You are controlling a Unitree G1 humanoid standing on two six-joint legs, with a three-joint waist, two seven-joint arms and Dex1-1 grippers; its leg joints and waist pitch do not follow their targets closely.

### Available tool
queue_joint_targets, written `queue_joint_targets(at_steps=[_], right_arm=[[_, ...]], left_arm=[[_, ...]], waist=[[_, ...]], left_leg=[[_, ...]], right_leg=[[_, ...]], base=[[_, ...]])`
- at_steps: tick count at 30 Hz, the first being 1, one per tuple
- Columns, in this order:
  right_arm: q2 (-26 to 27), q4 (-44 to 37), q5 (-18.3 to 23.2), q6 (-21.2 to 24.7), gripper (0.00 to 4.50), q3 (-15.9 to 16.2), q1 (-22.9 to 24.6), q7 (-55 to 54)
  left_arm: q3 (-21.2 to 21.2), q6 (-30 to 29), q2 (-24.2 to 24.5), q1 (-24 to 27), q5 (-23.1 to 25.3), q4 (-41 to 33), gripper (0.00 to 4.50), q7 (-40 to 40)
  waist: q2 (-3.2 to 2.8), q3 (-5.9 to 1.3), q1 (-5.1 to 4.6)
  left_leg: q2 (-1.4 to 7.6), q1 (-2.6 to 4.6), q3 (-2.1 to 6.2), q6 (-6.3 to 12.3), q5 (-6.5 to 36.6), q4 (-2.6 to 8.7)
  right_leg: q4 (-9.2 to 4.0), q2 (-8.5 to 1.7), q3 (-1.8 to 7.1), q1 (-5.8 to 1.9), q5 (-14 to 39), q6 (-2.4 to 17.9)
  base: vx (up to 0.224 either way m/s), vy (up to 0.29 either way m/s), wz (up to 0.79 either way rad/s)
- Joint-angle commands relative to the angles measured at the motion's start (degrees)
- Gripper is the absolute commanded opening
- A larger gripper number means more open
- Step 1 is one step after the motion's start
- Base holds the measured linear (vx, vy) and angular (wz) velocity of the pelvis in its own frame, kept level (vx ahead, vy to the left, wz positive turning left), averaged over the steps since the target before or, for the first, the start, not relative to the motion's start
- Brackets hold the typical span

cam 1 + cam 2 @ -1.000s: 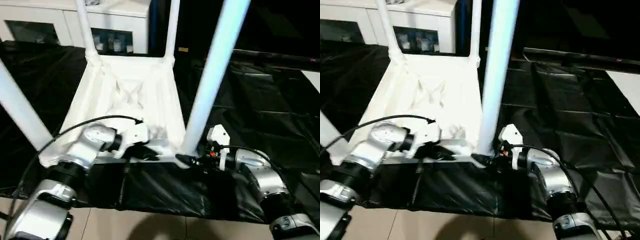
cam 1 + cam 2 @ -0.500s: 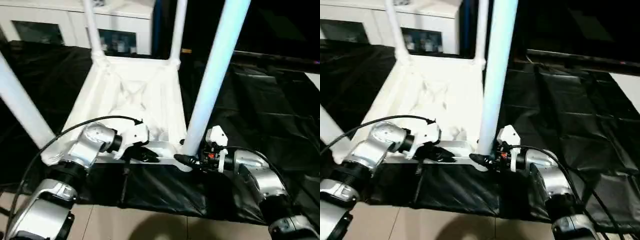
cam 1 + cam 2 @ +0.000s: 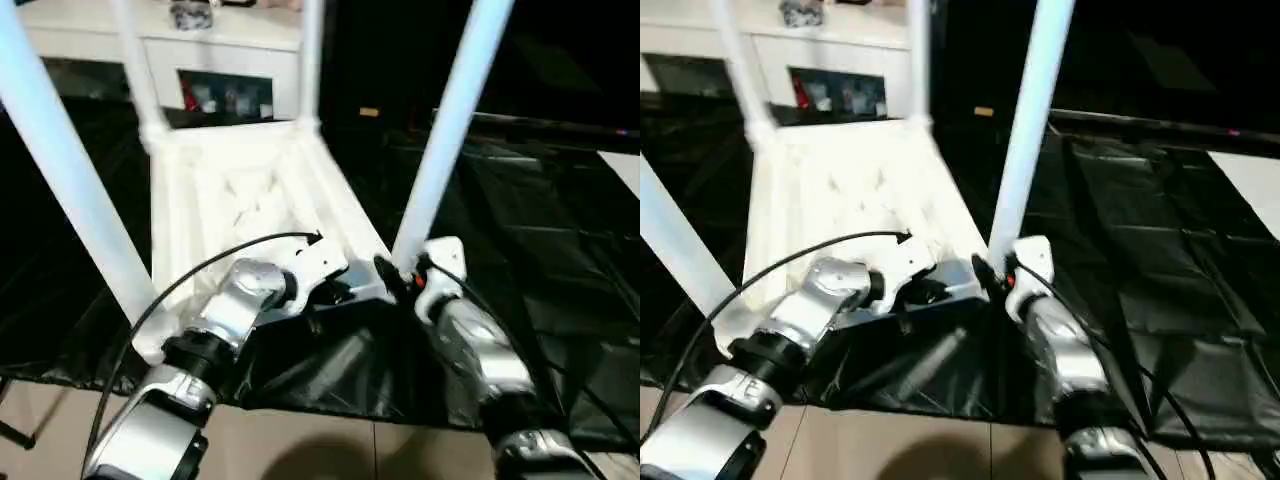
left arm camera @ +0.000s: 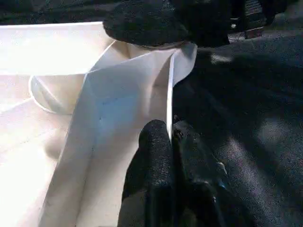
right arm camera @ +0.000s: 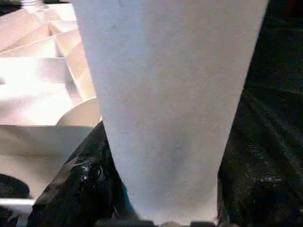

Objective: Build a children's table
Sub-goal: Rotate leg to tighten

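Note:
The white children's table [image 3: 250, 190] lies upside down on black cloth, ribbed underside up, with its legs standing up from the corner sockets. My left gripper [image 4: 169, 142] is shut on the thin near rim of the top, one finger [image 4: 154, 156] inside the rim and one outside; it also shows in the left eye view [image 3: 335, 292]. My right gripper [image 3: 388, 275] is at the foot of the near right leg [image 3: 445, 140]. That leg [image 5: 165, 104] stands between its fingers, one black finger [image 5: 78, 189] against it. The near left leg [image 3: 70, 170] rises at the left.
The black cloth [image 3: 540, 230] covers the floor around the table and is crumpled under the near edge. A white cabinet [image 3: 230, 40] stands behind the far legs [image 3: 310, 60]. Bare tiled floor [image 3: 300, 450] shows in front. A black cable [image 3: 200, 275] loops over my left forearm.
The view has shifted. The table has turned: its near right corner now lies farther away and the near edge slopes. Both grippers kept their holds and are closer together.

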State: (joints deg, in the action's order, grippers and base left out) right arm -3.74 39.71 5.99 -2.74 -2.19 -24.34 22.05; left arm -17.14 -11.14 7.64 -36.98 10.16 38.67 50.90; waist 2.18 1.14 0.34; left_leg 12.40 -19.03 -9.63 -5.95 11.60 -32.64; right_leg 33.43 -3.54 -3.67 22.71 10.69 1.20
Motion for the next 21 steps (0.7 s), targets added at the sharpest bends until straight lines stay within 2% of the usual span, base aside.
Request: queue_joint_targets(at_steps=[1, 3, 5, 6, 7, 10, 12, 13, 16, 17, 21], right_arm=[[4.39, 0.03, -1.41, -0.76, 3.11, 5.47, -0.73, 5.34], [4.25, -0.39, -0.81, -1.06, 3.24, 5.06, -0.60, 5.94], [1.68, -3.06, 1.88, -1.37, 3.34, 4.28, 0.46, 11.35], [0.42, -3.95, 2.52, -1.34, 3.46, 4.30, 0.83, 13.37], [-1.07, -4.58, 2.83, -1.37, 3.67, 4.47, 1.05, 15.31], [-4.66, -7.11, 3.72, -0.85, 3.75, 5.68, 1.99, 21.57], [-6.15, -8.67, 4.00, -0.50, 3.75, 6.74, 2.70, 24.64], [-8.77, -11.41, 5.14, 1.04, 3.75, 8.26, 4.01, 30.81], [-11.84, -13.15, 6.17, 3.02, 3.75, 9.40, 4.73, 37.02], [-12.11, -13.24, 6.25, 3.21, 3.60, 9.40, 4.77, 37.70], [-15.17, -13.06, 6.44, 5.36, 3.33, 10.06, 3.93, 43.39]], left_arm=[[-4.17, -0.81, -2.82, 1.50, 0.46, 1.67, 0.00, 0.62], [-4.04, -0.82, -2.50, 1.61, 0.46, 1.42, 0.00, 0.85], [-4.17, 0.84, -0.02, 2.14, 0.16, 0.30, 0.00, 4.21], [-4.15, 1.36, 0.90, 2.35, -0.15, -0.23, 0.00, 5.69], [-3.92, 1.84, 1.84, 2.56, -0.62, -0.85, 0.00, 7.14], [-3.84, 3.52, 4.11, 2.93, -1.76, -1.84, 0.00, 11.35], [-3.94, 4.98, 5.03, 3.13, -2.21, -2.25, 0.00, 13.17], [-3.93, 7.28, 6.45, 3.52, -3.26, -3.07, 0.00, 16.32], [-4.27, 8.08, 8.39, 3.72, -3.83, -3.78, 0.00, 19.87], [-4.27, 8.12, 8.54, 3.75, -3.86, -3.85, 0.00, 20.15], [-3.96, 8.41, 10.37, 3.24, -4.48, -3.62, 0.00, 22.76]], waist=[[0.12, -1.49, -0.24], [-0.02, -1.67, -0.28], [-0.11, -1.80, -0.23], [-0.07, -1.88, -0.25], [-0.03, -2.09, -0.20], [-0.07, -2.42, -0.15], [-0.05, -2.74, -0.03], [-0.02, -2.85, 0.01], [0.07, -2.72, 0.37], [0.01, -2.71, 0.48], [0.05, -2.28, 0.65]], left_leg=[[0.22, -0.31, 0.23, 2.29, 19.55, 3.95], [0.42, -0.69, 0.27, 2.68, 17.83, 4.19], [0.78, -0.71, 0.18, 3.05, 16.88, 4.28], [0.78, -0.87, 0.15, 3.24, 16.25, 4.27], [0.90, -1.14, 0.11, 3.66, 14.41, 4.18], [0.97, -1.02, -0.27, 5.09, 10.60, 3.69], [0.90, -1.16, -0.51, 6.27, 6.83, 3.27], [0.86, -1.26, -0.66, 8.29, 3.73, 2.98], [1.06, -0.96, -0.75, 9.78, 3.59, 2.92], [1.10, -0.89, -0.72, 9.71, 3.66, 2.97], [1.34, -0.56, -0.73, 6.94, 7.39, 3.34]], right_leg=[[-6.45, -3.65, 1.77, -1.31, 32.52, 3.22], [-6.03, -3.71, 1.92, -1.71, 28.95, 4.28], [-5.43, -3.70, 2.16, -1.81, 23.79, 6.56], [-5.27, -3.67, 2.20, -2.06, 22.11, 7.10], [-4.72, -3.67, 2.30, -2.45, 17.94, 8.36], [-3.84, -3.71, 2.38, -2.64, 9.85, 11.88], [-2.96, -3.60, 2.49, -3.05, 3.01, 13.81], [-2.24, -3.53, 2.54, -3.31, -3.56, 15.20], [-2.24, -3.70, 2.49, -3.32, -4.64, 16.14], [-2.22, -3.70, 2.45, -3.33, -4.12, 16.23], [-2.89, -3.72, 2.40, -3.06, 3.67, 15.31]], base=[[0.000, 0.000, 0.00], [0.000, 0.000, 0.00], [0.000, 0.000, 0.00], [0.000, 0.000, 0.00], [0.000, 0.000, 0.00], [0.038, -0.003, 0.01], [0.063, -0.013, 0.01], [0.062, -0.016, 0.01], [0.018, -0.006, 0.01], [0.000, 0.000, 0.00], [0.000, 0.000, 0.00]])
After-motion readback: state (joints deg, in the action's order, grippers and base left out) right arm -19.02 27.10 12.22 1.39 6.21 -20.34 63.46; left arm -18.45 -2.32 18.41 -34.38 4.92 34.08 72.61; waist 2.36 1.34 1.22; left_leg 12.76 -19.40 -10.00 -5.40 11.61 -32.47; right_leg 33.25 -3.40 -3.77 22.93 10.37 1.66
